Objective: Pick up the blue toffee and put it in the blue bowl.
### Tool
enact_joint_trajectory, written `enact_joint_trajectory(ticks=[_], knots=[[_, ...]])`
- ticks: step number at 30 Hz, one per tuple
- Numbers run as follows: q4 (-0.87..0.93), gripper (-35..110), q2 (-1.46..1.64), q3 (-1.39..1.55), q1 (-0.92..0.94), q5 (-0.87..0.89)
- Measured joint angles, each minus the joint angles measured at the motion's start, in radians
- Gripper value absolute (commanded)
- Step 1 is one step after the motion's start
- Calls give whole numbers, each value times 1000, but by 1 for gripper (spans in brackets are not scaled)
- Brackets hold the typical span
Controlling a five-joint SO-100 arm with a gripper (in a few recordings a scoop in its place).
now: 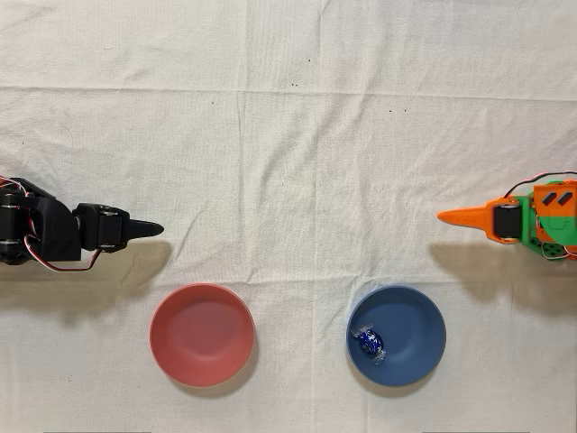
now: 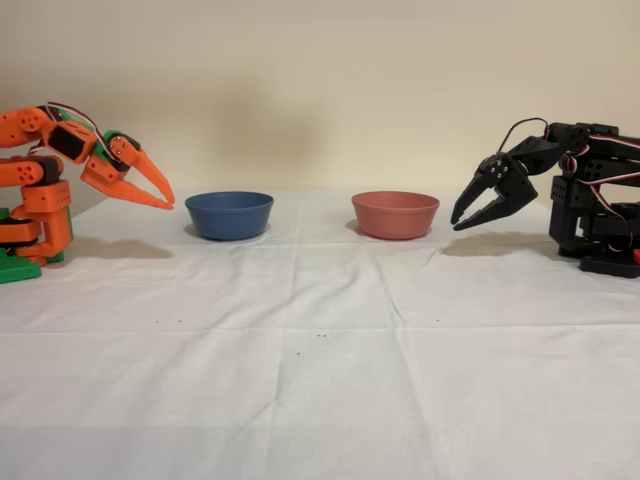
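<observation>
- Spread across the whole table: white cloth [image 1: 288, 135], creased and bare between the arms; a stray sweep over it could drag a fold and shift both bowls.
- Folded back at the right edge of the overhead view: orange arm [image 1: 541, 221], gripper [image 2: 158, 190] empty, tips nearly together in the side view, raised above the cloth and well apart from everything.
- Opposite: black arm [image 1: 63, 236], idle.
- Near the front edge: blue bowl [image 1: 398, 336], light and shallow; liable to slide or tip if nudged by a returning arm.
- Beside it, apart: pink-red bowl [image 1: 201, 334], empty.
- Already inside the blue bowl, toward its left wall in the overhead view: blue toffee [image 1: 369, 342]; task judged done, so main risk a needless second reach knocking the candy out.
</observation>
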Motion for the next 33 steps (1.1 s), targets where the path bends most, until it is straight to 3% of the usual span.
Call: enact_joint_trajectory(ticks=[33], knots=[[215, 0, 15, 97, -2, 0]])
